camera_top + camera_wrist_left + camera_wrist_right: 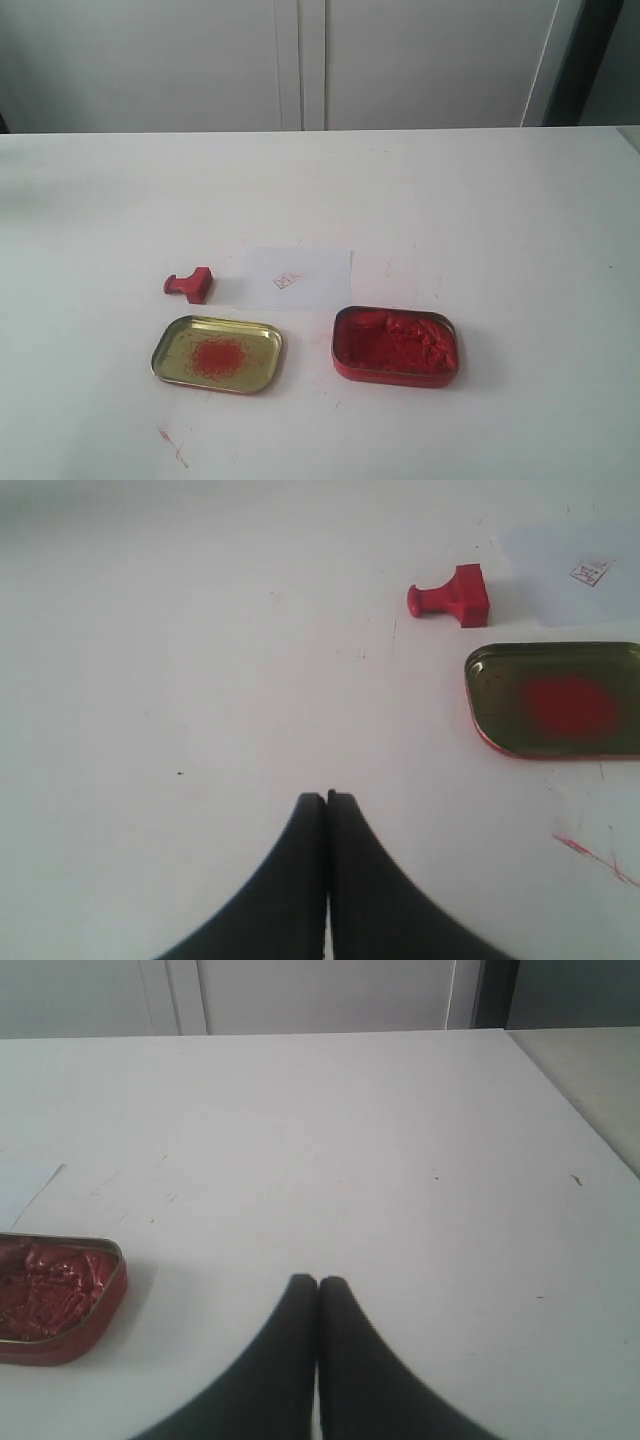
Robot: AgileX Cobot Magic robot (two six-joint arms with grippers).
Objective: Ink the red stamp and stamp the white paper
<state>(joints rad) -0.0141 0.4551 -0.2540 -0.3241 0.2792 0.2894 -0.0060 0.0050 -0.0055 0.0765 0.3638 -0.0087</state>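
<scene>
Neither arm reaches into the wide view of the bench (500, 200); only the dark tips show, from each wrist. The left fingers (320, 802) are nearly closed, with nothing between them, tipped down over a bare stretch of bench, well apart from every object. The right fingers (314, 1286) are pressed flat against each other and empty. They are held at a shallower angle, so the far edge of the bench and the pale cabinet doors (320, 995) lie ahead of them. Neither pair touches the surface. The red stamp (190, 284) (455, 595) lies on its side ahead of the left fingers, off toward the right arm's side, with its handle pointing away from the white paper (315, 265) (560, 590). That sheet lies flat just beyond the stamp, near it but not touching, and bears a small stamp mark (286, 281) (591, 572). A gold lid (255, 345) (500, 690) smeared red in the middle lies closer to the left fingers than the stamp, with red streaks (172, 445) (595, 858) on the bench beside it. The red tin (390, 375) (60, 1345) of paste lies open beside the right fingers, toward the left arm's side, with a corner of the paper (25, 1185) just past it.
</scene>
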